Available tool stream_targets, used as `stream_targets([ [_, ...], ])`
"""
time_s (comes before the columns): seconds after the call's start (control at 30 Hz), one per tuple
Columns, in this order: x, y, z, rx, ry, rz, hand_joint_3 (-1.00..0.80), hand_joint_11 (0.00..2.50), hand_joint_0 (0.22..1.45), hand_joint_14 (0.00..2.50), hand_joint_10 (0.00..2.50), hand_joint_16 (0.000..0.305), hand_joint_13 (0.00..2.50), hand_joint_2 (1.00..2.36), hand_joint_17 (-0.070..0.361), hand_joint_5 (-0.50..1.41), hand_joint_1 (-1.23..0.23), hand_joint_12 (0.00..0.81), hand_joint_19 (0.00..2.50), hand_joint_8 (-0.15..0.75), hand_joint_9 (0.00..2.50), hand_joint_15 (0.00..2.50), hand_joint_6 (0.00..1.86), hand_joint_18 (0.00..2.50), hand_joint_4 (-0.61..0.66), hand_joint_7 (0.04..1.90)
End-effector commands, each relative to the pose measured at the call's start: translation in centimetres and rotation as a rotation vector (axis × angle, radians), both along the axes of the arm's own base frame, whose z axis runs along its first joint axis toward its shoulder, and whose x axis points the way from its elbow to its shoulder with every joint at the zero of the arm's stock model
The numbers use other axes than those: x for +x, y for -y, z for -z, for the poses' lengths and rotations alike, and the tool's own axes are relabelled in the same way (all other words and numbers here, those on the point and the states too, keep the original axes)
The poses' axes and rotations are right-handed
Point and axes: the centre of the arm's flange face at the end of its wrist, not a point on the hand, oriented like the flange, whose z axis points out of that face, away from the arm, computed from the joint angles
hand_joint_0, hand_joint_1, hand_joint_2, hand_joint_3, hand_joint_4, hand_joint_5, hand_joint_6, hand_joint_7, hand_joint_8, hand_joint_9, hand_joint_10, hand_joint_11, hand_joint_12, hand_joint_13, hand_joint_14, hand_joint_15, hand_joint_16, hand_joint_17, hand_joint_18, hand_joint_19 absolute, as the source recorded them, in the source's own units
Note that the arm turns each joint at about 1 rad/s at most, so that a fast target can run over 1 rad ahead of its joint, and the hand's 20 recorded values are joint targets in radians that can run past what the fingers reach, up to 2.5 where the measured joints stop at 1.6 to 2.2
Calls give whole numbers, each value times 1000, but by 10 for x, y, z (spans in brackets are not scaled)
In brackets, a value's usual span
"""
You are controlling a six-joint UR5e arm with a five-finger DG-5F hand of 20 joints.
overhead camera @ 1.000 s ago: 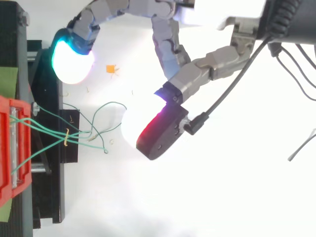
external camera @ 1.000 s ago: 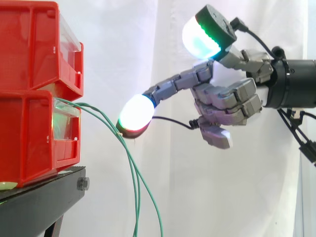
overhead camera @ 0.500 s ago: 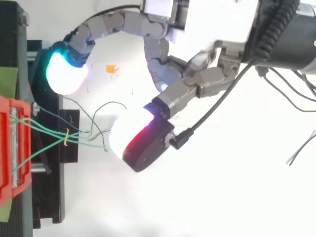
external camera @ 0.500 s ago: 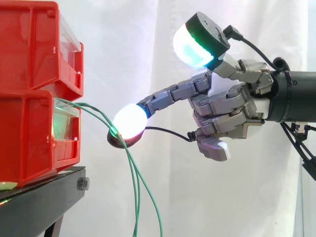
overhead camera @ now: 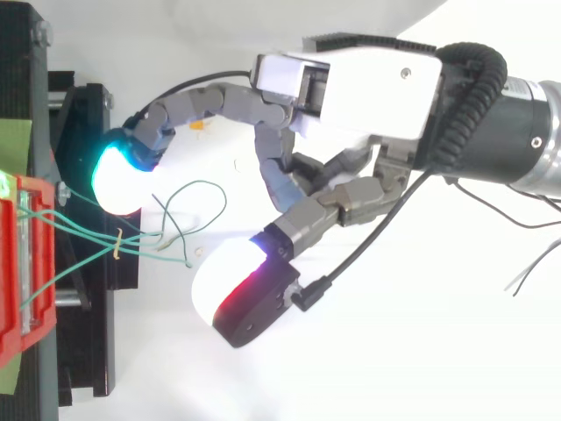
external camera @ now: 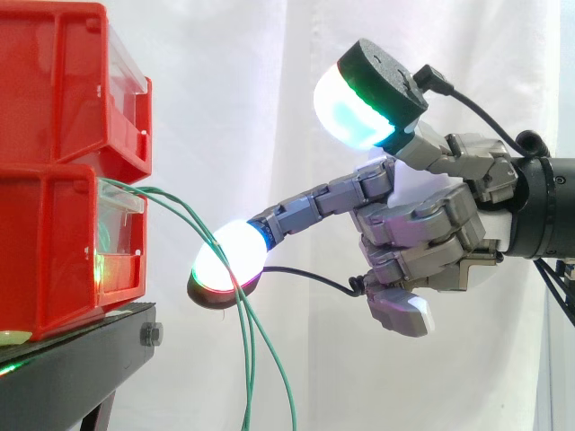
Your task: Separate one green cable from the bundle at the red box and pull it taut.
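At the clear front of the lower red plastic bin [external camera: 54,251], thin green cables [external camera: 250,359] come out, droop right & hang down past the black stand [external camera: 81,368]. Top view: a small yellow tie [overhead camera: 118,246] bundles them just off the bin. I see the hand [external camera: 422,242] w/ two fingers [overhead camera: 118,180] spread wide, cyan pad one side of the cables, white/red pad the other, nothing pinched; other fingers curled to the palm. Side view: lower pad overlaps the cables, can't tell if touching.
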Motion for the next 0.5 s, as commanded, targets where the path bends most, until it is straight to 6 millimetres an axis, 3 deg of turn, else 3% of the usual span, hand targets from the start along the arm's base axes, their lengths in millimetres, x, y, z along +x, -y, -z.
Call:
stream_targets([
  [0.0,1,-6,1,15,2,7,-500,1789,323,1404,277,106,1641,1000,238,-16,-647,549,545,390,1811,1040,502,2187,379,667],
  [0.17,1,-13,1,36,2,25,-500,1840,326,1394,0,106,1637,1000,238,-13,-644,547,551,391,1834,1029,502,2165,399,674],
  [0.43,3,-31,1,70,10,38,-500,1574,326,1300,12,107,1639,1000,241,-14,-641,552,537,392,1791,1081,502,2119,400,663],
  [0.47,5,-33,15,67,-10,38,-500,1551,326,1289,13,107,1640,1000,240,-15,-641,552,537,389,1789,1086,502,2112,401,662],
])
